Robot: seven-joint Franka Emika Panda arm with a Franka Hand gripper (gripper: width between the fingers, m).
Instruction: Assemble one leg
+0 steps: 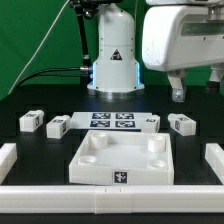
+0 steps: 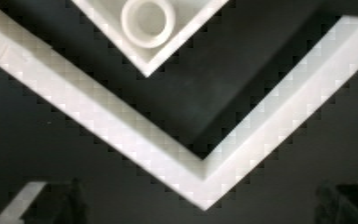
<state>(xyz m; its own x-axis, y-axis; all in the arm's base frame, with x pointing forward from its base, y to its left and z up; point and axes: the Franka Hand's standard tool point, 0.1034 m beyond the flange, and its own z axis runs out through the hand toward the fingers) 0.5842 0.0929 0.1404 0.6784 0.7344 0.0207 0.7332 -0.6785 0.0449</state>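
Observation:
Several small white legs with square markers lie on the black table in the exterior view: two toward that view's left (image 1: pixel 31 121) (image 1: pixel 57 126) and two toward its right (image 1: pixel 149 122) (image 1: pixel 182 124). The large white square tray (image 1: pixel 90 165) with corner sockets lies in front of them. My gripper (image 1: pixel 197 88) hangs high near the front-right wall corner, open and empty. In the wrist view the gripper (image 2: pixel 194 192) shows only dark fingertips (image 2: pixel 34 200) at the frame's edge, wide apart with nothing between them. No leg shows there, only a tray corner with a round socket (image 2: pixel 149 25).
The marker board (image 1: pixel 112 121) lies behind the tray. The robot base (image 1: pixel 115 60) stands at the back. Low white walls run along the table's left (image 1: pixel 8 155), right (image 1: pixel 214 158) and front (image 1: pixel 110 200); one wall corner (image 2: pixel 247 130) fills the wrist view.

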